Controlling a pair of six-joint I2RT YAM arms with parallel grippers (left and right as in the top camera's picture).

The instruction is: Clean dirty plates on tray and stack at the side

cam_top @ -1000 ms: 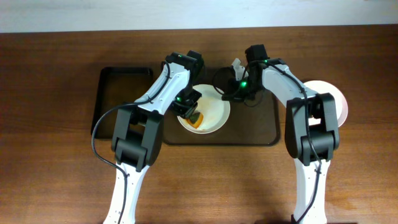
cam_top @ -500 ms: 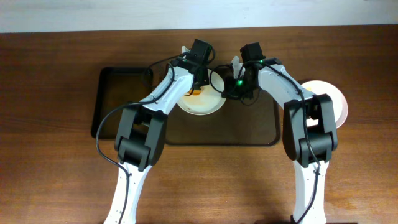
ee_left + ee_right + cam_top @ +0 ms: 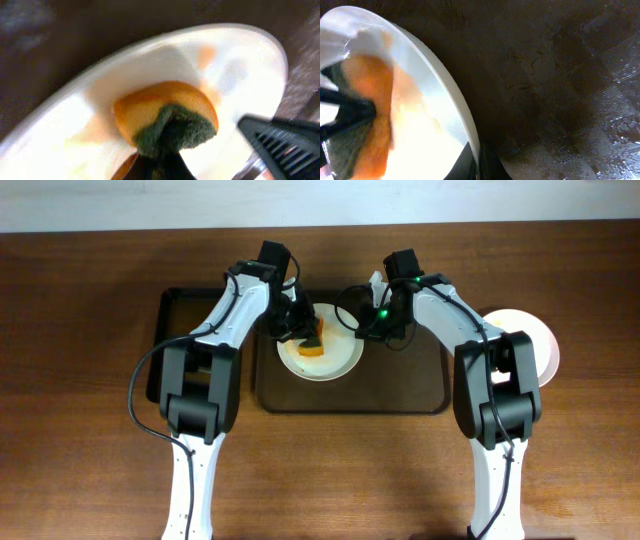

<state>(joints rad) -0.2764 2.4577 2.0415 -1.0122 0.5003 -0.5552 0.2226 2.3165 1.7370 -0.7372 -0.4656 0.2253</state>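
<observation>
Overhead view: one plate mid-scrub on the tray, a stack begun at the side.

Bench [image 3: 80, 430] carries the brown tray [image 3: 400, 395] by the middle of its far edge, with a narrower black tray [image 3: 170, 330] on the left. One dirty plate [image 3: 335, 365] sits in the tray's far-left part with orange on it, so wiping is unfinished. A plain white plate [image 3: 540, 330] lies off the tray toward the right edge. The arm covers part of it, so I cannot tell whether it is one plate or two stacked. An orange-and-green sponge [image 3: 312, 346], gripped by the left tool [image 3: 156, 167], presses on the dirty plate. The right tool [image 3: 476, 165] pinches that plate's rim.
</observation>
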